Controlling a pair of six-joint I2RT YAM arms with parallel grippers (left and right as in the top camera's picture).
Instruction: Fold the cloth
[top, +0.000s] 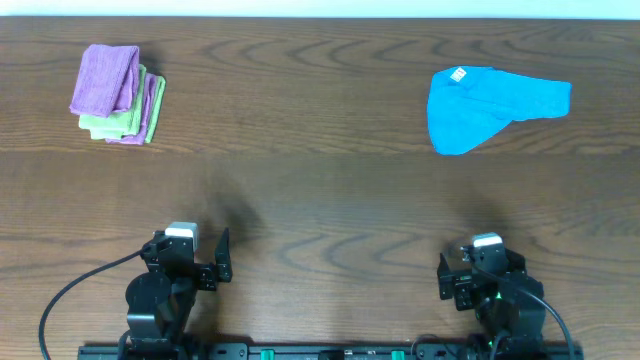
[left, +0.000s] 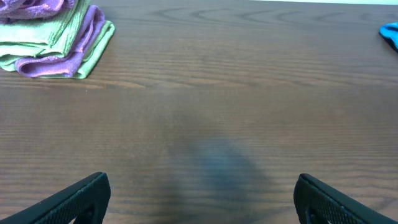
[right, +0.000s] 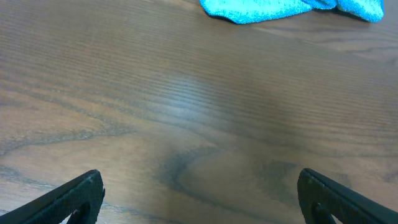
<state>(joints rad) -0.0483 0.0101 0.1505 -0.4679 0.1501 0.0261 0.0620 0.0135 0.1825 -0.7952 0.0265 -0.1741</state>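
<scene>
A blue cloth (top: 487, 106) lies crumpled on the wooden table at the far right, a white tag on its upper left corner. It also shows at the top of the right wrist view (right: 292, 9) and as a sliver at the right edge of the left wrist view (left: 390, 33). My left gripper (left: 202, 199) is open and empty near the table's front edge at the left (top: 190, 262). My right gripper (right: 200, 196) is open and empty near the front edge at the right (top: 480, 272). Both are far from the cloth.
A stack of folded purple and green cloths (top: 117, 93) sits at the far left, also in the left wrist view (left: 56, 37). Black cables curve from both grippers back to the front edge.
</scene>
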